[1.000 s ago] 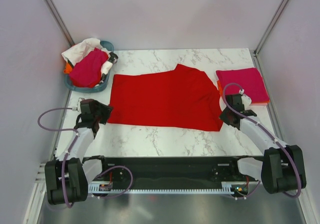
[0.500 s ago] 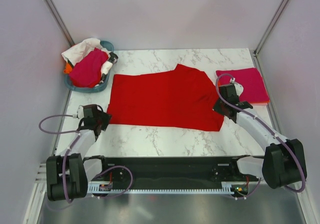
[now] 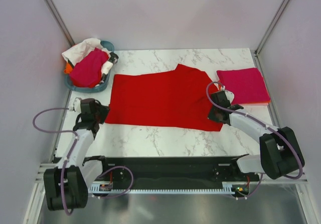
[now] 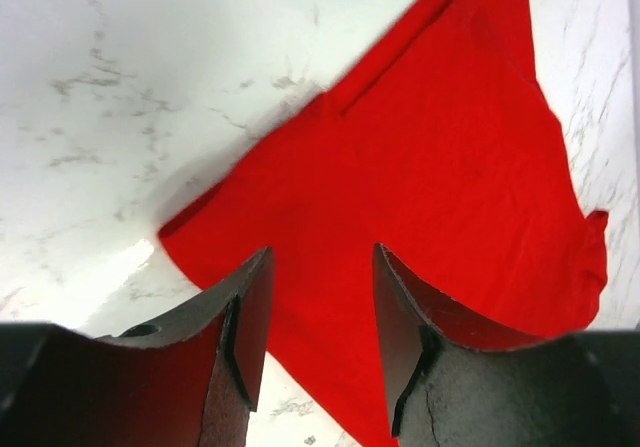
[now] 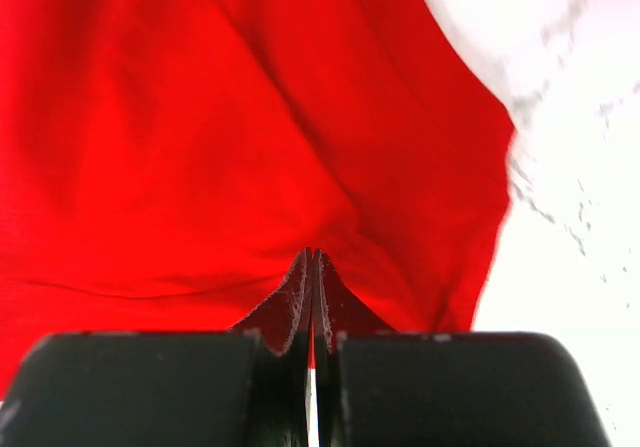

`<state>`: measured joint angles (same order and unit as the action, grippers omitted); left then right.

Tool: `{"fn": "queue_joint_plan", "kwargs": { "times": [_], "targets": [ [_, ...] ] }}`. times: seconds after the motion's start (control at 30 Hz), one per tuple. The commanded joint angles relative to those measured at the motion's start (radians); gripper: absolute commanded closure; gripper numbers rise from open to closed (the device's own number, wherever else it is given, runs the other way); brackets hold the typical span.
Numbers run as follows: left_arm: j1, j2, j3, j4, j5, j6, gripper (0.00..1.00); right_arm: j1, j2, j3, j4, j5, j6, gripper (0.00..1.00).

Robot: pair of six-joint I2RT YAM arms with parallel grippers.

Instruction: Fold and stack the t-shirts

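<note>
You had the red t-shirt [image 3: 163, 97] lying flat across the middle of the worktop [image 3: 165, 139], its long axis running from the left edge toward the right edge, with one corner peaked toward the far edge. Your left pincer [image 4: 318, 267] stood at the shirt's near-left corner with its jaws partly apart and nothing between them. The cloth spread away from the fingertips toward the right. Your right pincer [image 5: 313, 259] was closed, tips down on the shirt's near-right part, where creases ran in toward them. Whether any cloth was nipped there could not be told. Each arm thus had its own end of the shirt, and a fold would likely have meant carrying both near corners toward the far edge. By the right edge lay a folded magenta t-shirt [image 3: 243, 85], just beside the red one. The teal tub [image 3: 98, 87] in the far-left corner held a crumpled magenta shirt [image 3: 89, 67], a white shirt [image 3: 80, 48] and a scrap of orange cloth [image 3: 67, 69].
</note>
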<state>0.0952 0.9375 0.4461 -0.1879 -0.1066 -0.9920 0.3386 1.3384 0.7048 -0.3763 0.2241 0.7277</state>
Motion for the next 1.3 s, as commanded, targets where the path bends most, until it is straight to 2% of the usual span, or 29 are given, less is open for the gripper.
{"fn": "queue_joint_plan", "kwargs": {
  "times": [0.0, 0.2, 0.37, 0.5, 0.53, 0.63, 0.83, 1.0, 1.13, 1.27],
  "targets": [
    [-0.047, 0.101, 0.092, -0.005, 0.025, 0.049, 0.49, 0.000, 0.014, -0.071, 0.019, 0.029, 0.024, 1.00],
    [-0.210, 0.194, 0.186, 0.019, -0.016, 0.036, 0.49, 0.000, 0.068, -0.123, 0.060, 0.034, 0.061, 1.00],
    [-0.310, 0.323, 0.308, 0.065, 0.099, 0.130, 0.48, 0.000, -0.019, -0.100, 0.050, 0.064, 0.036, 0.99],
    [-0.336, 0.365, 0.356, 0.061, 0.085, 0.130, 0.48, 0.000, -0.082, -0.070, 0.033, 0.067, -0.007, 0.89],
    [-0.336, 0.356, 0.346, 0.061, 0.068, 0.115, 0.48, 0.002, -0.111, -0.070, 0.027, 0.069, -0.008, 0.83],
    [-0.336, 0.269, 0.272, 0.062, -0.028, 0.083, 0.46, 0.000, -0.197, -0.100, 0.017, 0.069, 0.013, 0.72],
    [-0.334, 0.057, 0.129, 0.038, -0.148, 0.027, 0.44, 0.031, -0.393, -0.237, 0.030, 0.014, 0.157, 0.63],
    [-0.334, -0.090, 0.039, 0.005, -0.174, -0.010, 0.44, 0.071, -0.487, -0.355, 0.002, 0.007, 0.323, 0.63],
    [-0.333, -0.161, -0.007, -0.021, -0.208, -0.023, 0.44, 0.102, -0.579, -0.406, -0.016, 0.027, 0.427, 0.60],
    [-0.331, -0.178, -0.032, -0.054, -0.257, -0.053, 0.43, 0.111, -0.587, -0.432, -0.027, 0.063, 0.489, 0.58]
  ]
}}
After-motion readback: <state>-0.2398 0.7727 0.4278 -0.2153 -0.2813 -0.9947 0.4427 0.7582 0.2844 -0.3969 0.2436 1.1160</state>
